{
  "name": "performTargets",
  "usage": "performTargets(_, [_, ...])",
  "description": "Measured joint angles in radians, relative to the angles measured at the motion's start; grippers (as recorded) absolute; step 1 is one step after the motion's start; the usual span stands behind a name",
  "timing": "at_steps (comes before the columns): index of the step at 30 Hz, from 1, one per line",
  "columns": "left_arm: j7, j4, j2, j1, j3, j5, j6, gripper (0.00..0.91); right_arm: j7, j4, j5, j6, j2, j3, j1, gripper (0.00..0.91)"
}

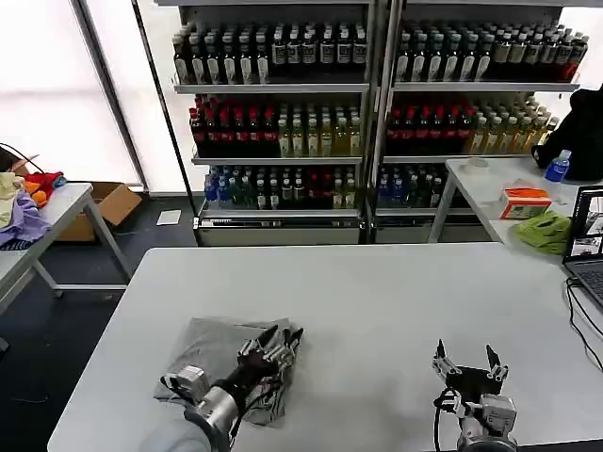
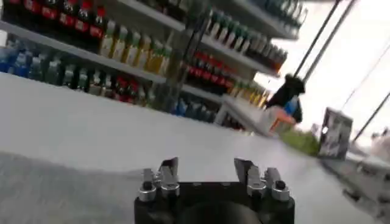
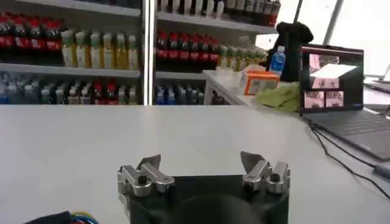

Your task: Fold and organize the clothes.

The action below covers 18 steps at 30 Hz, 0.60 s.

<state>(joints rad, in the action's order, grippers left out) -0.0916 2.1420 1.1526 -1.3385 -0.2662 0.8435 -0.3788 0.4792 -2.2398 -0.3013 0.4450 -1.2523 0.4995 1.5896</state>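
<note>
Folded grey shirt (image 1: 212, 353) flat on table's near-left.

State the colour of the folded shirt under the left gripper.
Light grey. The shirt shows best in the head view, with the left gripper over it.

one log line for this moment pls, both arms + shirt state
left gripper: open, over grey shirt | shirt: folded bundle on table, near-left | right gripper: open, empty, above bare table near-right

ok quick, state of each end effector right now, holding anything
Left end effector: open, holding nothing, above the folded grey shirt.
Right end effector: open, empty, over the bare white table.
</note>
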Motion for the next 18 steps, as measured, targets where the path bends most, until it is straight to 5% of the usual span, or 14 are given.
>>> performTargets(18, [-0.024,-0.166,-0.088,-0.001,-0.223,-0.037,0.003,0.907,-0.009,-0.010,-0.037,0.005,0.025,-0.012,-0.025,0.907])
